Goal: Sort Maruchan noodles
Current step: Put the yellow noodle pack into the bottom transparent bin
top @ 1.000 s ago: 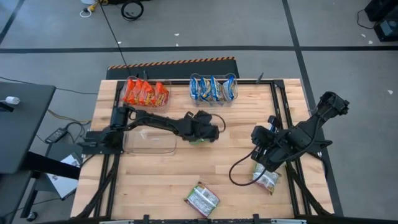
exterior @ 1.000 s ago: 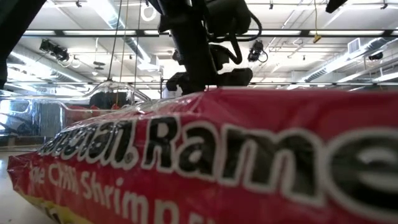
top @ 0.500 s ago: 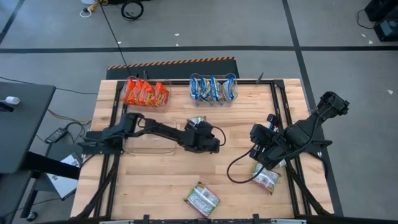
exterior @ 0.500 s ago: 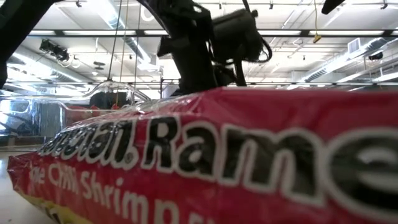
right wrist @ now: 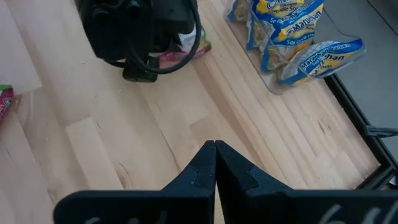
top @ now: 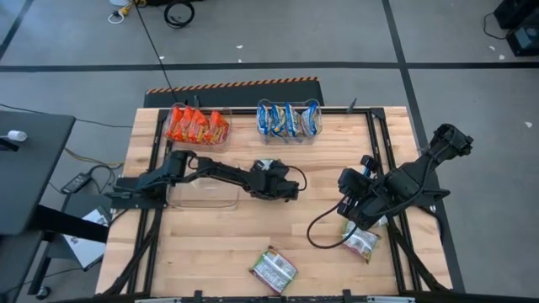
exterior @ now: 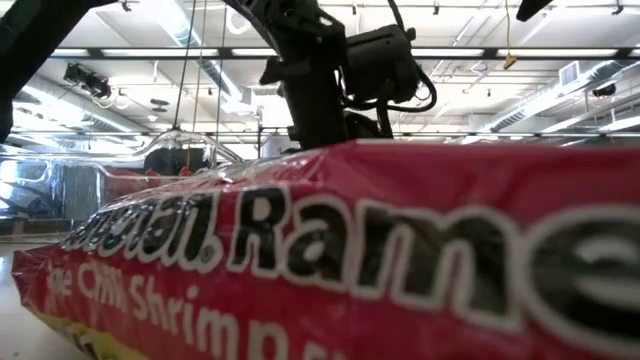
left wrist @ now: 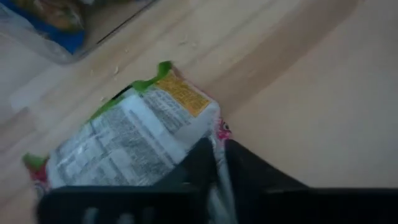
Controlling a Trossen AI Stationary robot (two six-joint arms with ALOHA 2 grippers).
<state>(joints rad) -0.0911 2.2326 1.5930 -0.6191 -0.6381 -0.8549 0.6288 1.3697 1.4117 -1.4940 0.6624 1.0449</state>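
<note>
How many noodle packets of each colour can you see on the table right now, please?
Orange-red packets, binned: about 4, they overlap
Blue-and-yellow packets, binned: about 4, they overlap
Green-and-white packets: 3, one pinched in the left gripper, two loose
Total: about 11

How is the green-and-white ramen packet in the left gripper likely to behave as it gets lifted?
The green-and-white ramen packet is pinched at one edge by the left gripper, so it will probably hang and swing rather than stay level. Its crinkly, glossy wrapper looks slippery and may slide in the grip. It seems light for its size, and the noodle block inside could crack if squeezed.
</note>
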